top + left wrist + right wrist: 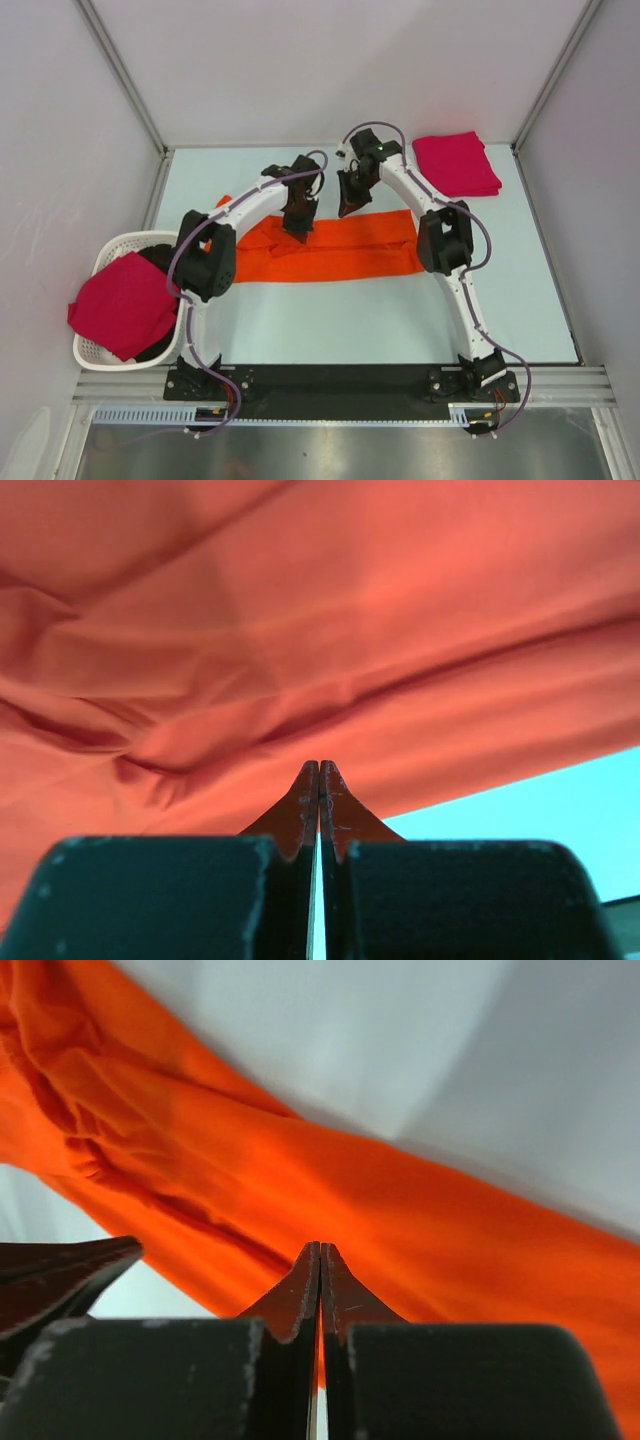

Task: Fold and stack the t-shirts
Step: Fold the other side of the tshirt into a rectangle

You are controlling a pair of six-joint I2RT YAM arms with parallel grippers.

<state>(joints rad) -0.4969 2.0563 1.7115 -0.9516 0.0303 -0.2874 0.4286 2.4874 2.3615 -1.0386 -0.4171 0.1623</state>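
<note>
My left claw (319, 770) has its two fingers pressed flat together, and my right claw (319, 1250) has the same. I see no cloth standing out between either pair, so I cannot say that they pinch anything.

Just below and in front of both tips lies the orange shirt (340, 255). It is spread as a long band across the table (400, 320), and my right claw hangs over its far edge, my left claw over its middle. The band runs about as far to the right of my right claw as to the left of my left claw.

I judge that the step in hand is to take this far edge and fold the band. To do it well, I should first spread the fingers, because pressed tips only push the cloth into wrinkles. Then I should bring each claw down onto the edge and catch the full thickness, not only the top layer. My two claws are near each other, so I would set them wider apart along the edge; otherwise the ends may sag and drag.

Beyond my right claw and further right, well apart, a pink shirt (458, 165) lies folded. This is the place for the stack. Left of my left claw and nearer to me stands the basket (100, 350) with another pink shirt (122, 305) draped over it.
</note>
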